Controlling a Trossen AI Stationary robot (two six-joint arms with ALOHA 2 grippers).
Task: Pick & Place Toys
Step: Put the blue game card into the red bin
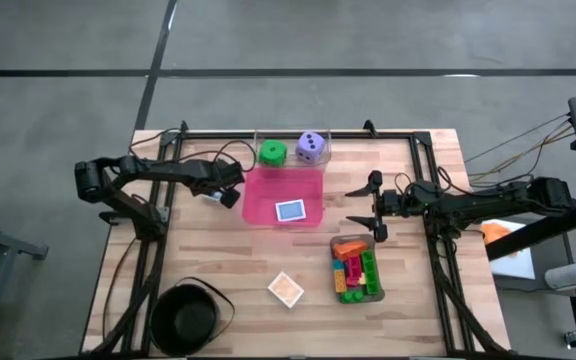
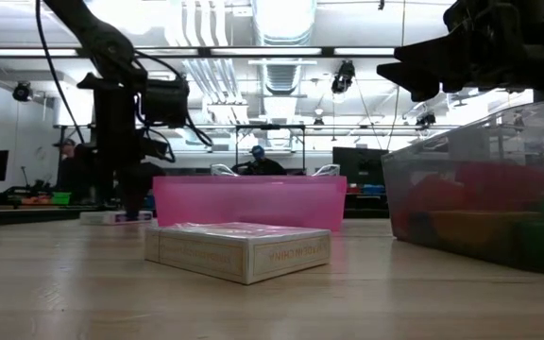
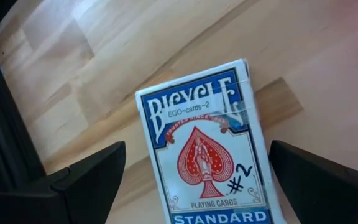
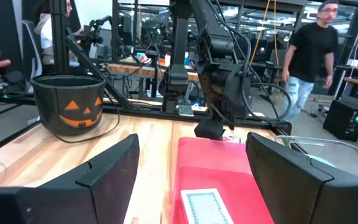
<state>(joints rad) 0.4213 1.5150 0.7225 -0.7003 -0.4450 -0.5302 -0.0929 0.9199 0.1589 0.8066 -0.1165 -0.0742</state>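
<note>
A blue card box lies flat on the wooden table just left of the pink tray. My left gripper hangs over it, pointing steeply down and open, one finger on either side of the box with a gap to each. Another blue card box lies in the pink tray. An orange card box lies flat on the table nearer the front. The green die and purple die sit at the far edge. My right gripper stands open and level, right of the pink tray.
A tray filled with coloured bricks sits at the front right. A black round bowl stands at the front left corner. The dice sit in a clear tray. People move in the room beyond the table.
</note>
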